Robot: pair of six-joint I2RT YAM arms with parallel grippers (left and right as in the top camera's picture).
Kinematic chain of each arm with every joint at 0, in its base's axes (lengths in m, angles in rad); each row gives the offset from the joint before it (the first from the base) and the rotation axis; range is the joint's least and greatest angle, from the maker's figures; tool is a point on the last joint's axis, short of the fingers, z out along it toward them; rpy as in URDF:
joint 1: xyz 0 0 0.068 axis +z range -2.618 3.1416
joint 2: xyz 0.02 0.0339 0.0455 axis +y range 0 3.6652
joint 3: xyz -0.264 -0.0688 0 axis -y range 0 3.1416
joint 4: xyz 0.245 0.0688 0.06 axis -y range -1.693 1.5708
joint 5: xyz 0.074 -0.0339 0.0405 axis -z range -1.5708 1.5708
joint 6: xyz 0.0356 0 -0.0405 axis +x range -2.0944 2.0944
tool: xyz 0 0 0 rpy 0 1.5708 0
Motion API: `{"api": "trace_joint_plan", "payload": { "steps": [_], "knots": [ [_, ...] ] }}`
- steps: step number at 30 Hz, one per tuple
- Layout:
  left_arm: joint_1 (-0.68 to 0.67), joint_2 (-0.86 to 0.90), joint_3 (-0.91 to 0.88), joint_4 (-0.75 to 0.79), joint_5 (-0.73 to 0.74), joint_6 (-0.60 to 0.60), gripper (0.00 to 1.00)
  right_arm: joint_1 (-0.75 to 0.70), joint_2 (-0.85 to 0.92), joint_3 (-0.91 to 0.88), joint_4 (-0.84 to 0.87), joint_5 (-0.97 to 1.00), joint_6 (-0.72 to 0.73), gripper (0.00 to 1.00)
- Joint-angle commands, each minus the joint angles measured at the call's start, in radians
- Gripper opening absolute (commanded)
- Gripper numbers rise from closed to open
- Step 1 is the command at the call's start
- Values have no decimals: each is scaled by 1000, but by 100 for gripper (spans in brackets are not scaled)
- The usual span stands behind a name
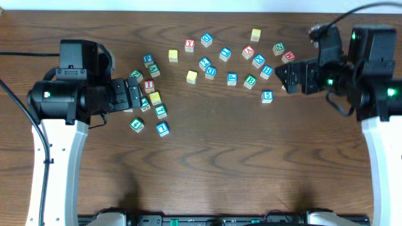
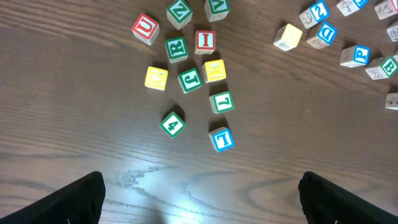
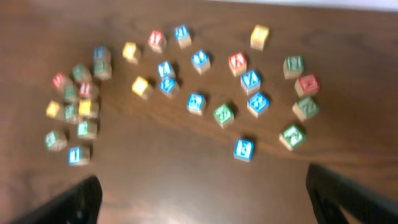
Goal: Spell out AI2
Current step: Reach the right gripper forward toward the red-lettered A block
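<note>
on the wooden bench [image 1: 207,163], among scattered letter cubes, the left gripper [image 1: 133,94] has its jaws spread wide apart and holds nothing, with the red "i" cube [image 1: 149,85] just ahead of its tips. the right gripper [image 1: 284,76], equally spread and empty, is the nearer one to the red "a" cube [image 1: 248,51]. the blue "2" cube [image 1: 204,63] lies between them, roughly midway.

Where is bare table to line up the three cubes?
Free: the dark wooden table on the near side, bordered by the blue-bordered wooden "1" cube and "5" cube. Crowded: around the red-bordered "I" cube and "A" cube.
</note>
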Motion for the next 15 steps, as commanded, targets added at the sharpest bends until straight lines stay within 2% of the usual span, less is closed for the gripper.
{"api": "trace_joint_plan", "payload": {
  "steps": [1, 4, 9, 15],
  "knots": [
    [4, -5, 24, 2, -14, -9, 98, 18, 92, 145, -73, -30, -58, 99],
    [4, -5, 24, 0, -14, -10, 98, 43, 191, 292, -174, -8, -93, 99],
    [4, -5, 24, -1, -14, -10, 98, 101, 348, 520, -327, 161, -100, 99],
    [4, -5, 24, 0, -14, -9, 98, 146, 411, 550, -282, 212, -194, 99]
  ]
}}
